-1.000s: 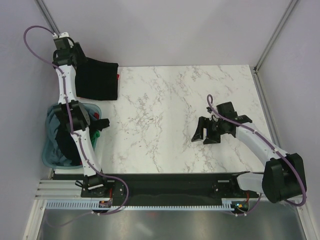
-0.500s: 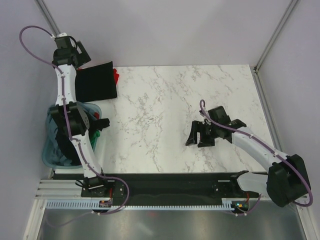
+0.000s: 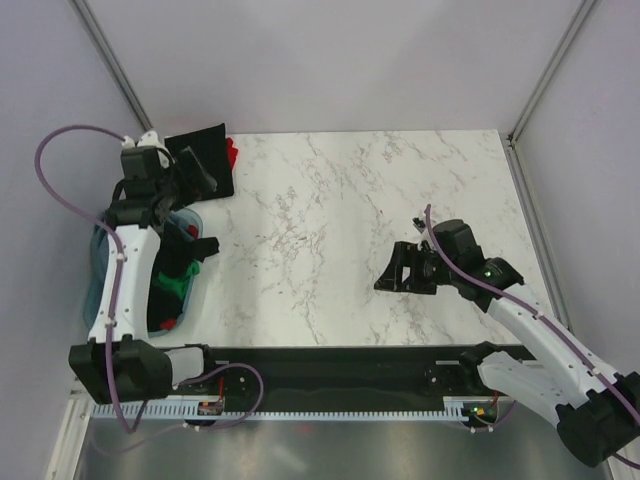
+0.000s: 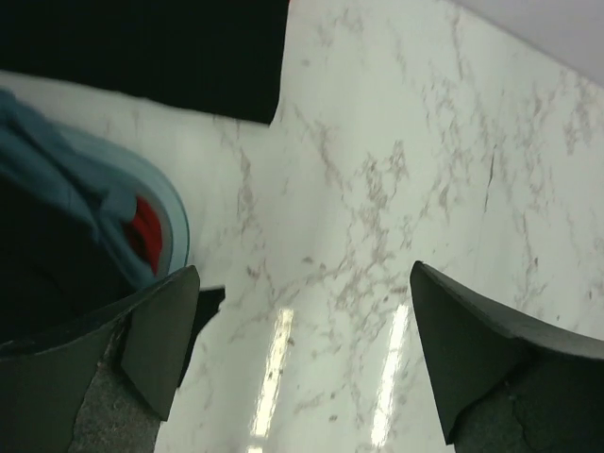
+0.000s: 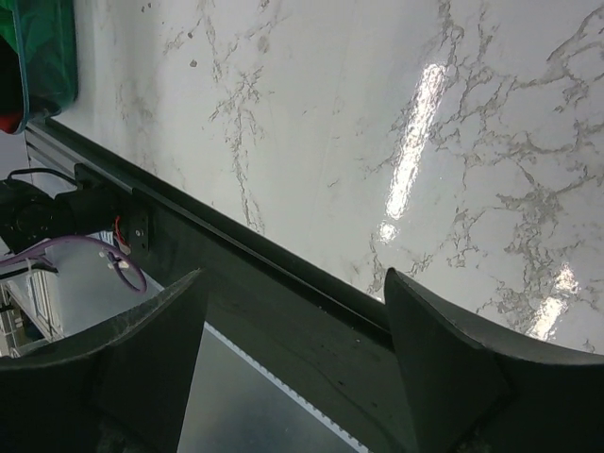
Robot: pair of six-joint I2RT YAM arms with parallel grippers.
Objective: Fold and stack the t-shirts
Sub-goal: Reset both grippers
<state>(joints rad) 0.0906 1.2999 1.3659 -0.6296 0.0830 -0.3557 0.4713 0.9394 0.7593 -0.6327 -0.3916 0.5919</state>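
A folded black t-shirt (image 3: 208,147) lies at the table's back left corner, with a red t-shirt (image 3: 232,153) peeking out at its right edge. My left gripper (image 3: 200,174) hovers at the black shirt's near edge, open and empty. In the left wrist view (image 4: 302,349) the black shirt (image 4: 142,47) fills the top left. More shirts lie in the tub: black (image 3: 163,252), green (image 3: 178,282) and a bit of red (image 3: 168,322). My right gripper (image 3: 396,272) is open and empty above bare table right of centre; in its wrist view (image 5: 293,349) the jaws stand wide apart.
The blue-green plastic tub (image 3: 97,290) stands at the left table edge beside my left arm; its rim (image 4: 160,189) shows in the left wrist view and its corner (image 5: 42,57) in the right wrist view. A black rail (image 5: 283,283) runs along the near table edge.
My left arm has pulled back from the far left corner towards the tub, leaving the black shirt lying flat. My right gripper has shifted slightly and turned.
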